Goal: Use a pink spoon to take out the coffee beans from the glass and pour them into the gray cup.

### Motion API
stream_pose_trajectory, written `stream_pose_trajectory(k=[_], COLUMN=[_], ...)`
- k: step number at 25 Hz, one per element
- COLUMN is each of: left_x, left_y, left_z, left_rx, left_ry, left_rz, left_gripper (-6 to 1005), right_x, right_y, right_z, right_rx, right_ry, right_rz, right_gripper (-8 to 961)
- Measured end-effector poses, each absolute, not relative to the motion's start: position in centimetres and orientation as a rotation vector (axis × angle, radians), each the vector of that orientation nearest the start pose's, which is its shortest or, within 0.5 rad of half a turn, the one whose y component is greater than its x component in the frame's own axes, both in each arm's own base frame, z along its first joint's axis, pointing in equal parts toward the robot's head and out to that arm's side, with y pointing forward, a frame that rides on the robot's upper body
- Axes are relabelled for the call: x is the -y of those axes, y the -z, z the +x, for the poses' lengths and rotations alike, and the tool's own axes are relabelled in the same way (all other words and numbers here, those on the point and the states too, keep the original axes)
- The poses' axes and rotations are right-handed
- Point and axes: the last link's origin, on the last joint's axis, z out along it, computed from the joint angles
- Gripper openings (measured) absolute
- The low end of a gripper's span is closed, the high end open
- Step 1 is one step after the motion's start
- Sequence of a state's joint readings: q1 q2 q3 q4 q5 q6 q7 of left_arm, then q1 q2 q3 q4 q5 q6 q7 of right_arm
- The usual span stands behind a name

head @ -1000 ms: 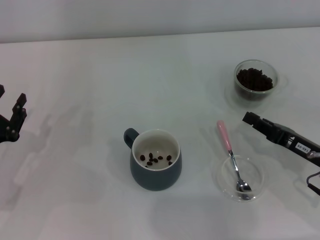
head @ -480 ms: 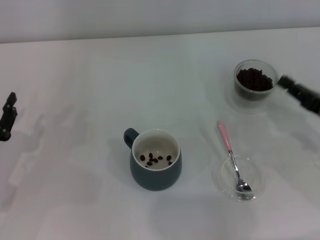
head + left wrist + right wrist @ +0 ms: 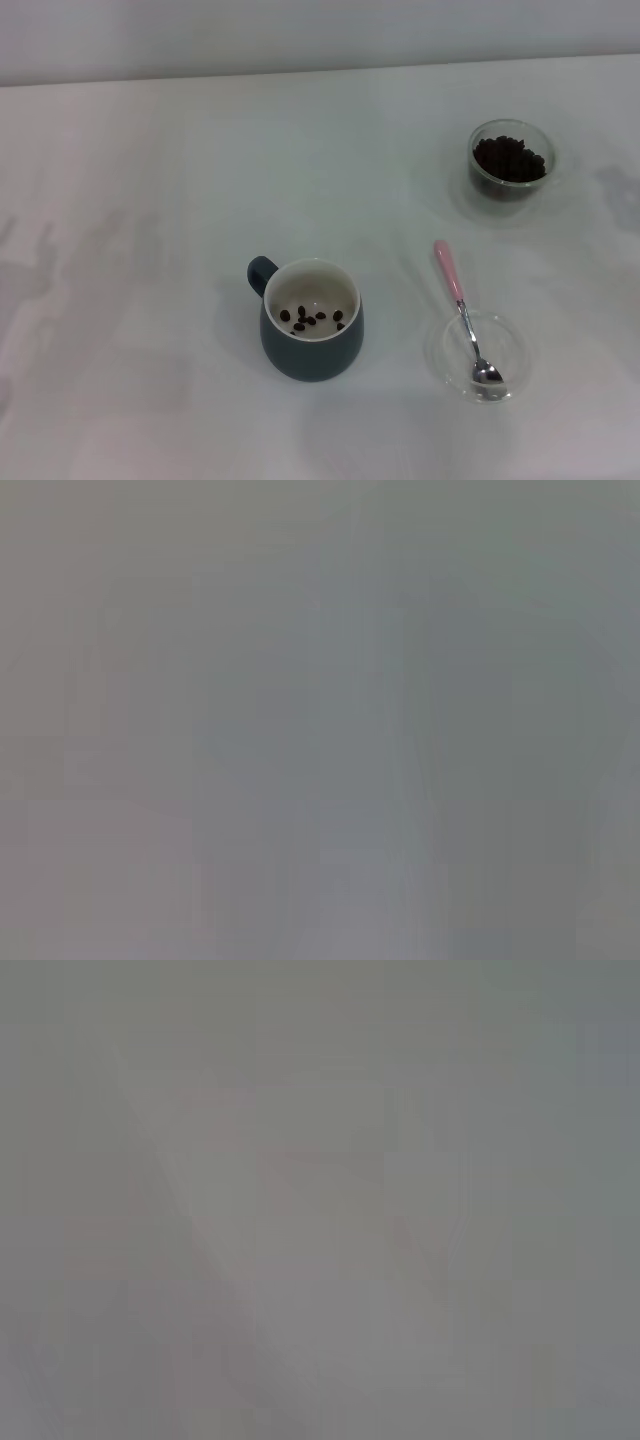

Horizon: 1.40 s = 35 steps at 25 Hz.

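The gray cup [image 3: 311, 333] stands on the white table at centre front, handle to its left, with a few coffee beans [image 3: 312, 318] on its cream inside. The glass [image 3: 511, 161] stands at the back right, holding a heap of coffee beans [image 3: 510, 158]. The pink spoon [image 3: 462, 306] lies with its metal bowl in a flat clear dish [image 3: 478, 355] at the front right, its pink handle pointing toward the back. Neither gripper shows in the head view. Both wrist views show only a plain grey blur.
The white table [image 3: 150, 250] stretches wide to the left of the cup and meets a pale wall at the back.
Both arms have left the head view: the left gripper withdrew off the left edge, the right arm swung up past the glass and off the right edge. The cup, glass and spoon stayed put.
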<state>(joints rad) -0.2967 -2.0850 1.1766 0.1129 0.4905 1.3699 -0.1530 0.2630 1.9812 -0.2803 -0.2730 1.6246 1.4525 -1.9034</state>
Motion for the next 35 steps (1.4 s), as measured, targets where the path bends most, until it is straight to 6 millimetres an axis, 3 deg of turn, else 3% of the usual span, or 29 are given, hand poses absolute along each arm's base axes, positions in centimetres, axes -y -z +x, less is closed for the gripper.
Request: stream_pose_trajectory(k=[9, 22, 28, 33, 35], left_x=[-27.3, -26.1, -26.1, -26.3, -26.2], left_y=[-1.1, -0.8, -1.2, -1.4, -1.3], left_z=[-35.8, -35.8, -35.6, -35.7, -35.7], left_rx=[0.396, 0.499, 0.5, 0.504, 0.509], left_ry=[0.676, 0.793, 0.827, 0.83, 0.827], left_rz=[-1.592, -1.562, -1.552, -1.541, -1.541], left_gripper=[457, 457, 463, 467, 467], right_x=[-26.5, -26.7, -27.0, -27.4, -27.5], right_y=[-8.6, -8.5, -8.2, -8.2, -8.3], right_z=[40.5, 40.7, 40.8, 40.8, 40.9], right_rx=[-0.955, -0.766, -0.719, -0.716, -0.712], right_ry=[-0.986, -0.834, -0.799, -0.782, -0.774], right_rz=[-1.584, -1.567, -1.515, -1.513, -1.507], right_gripper=[233, 251, 432, 679, 679])
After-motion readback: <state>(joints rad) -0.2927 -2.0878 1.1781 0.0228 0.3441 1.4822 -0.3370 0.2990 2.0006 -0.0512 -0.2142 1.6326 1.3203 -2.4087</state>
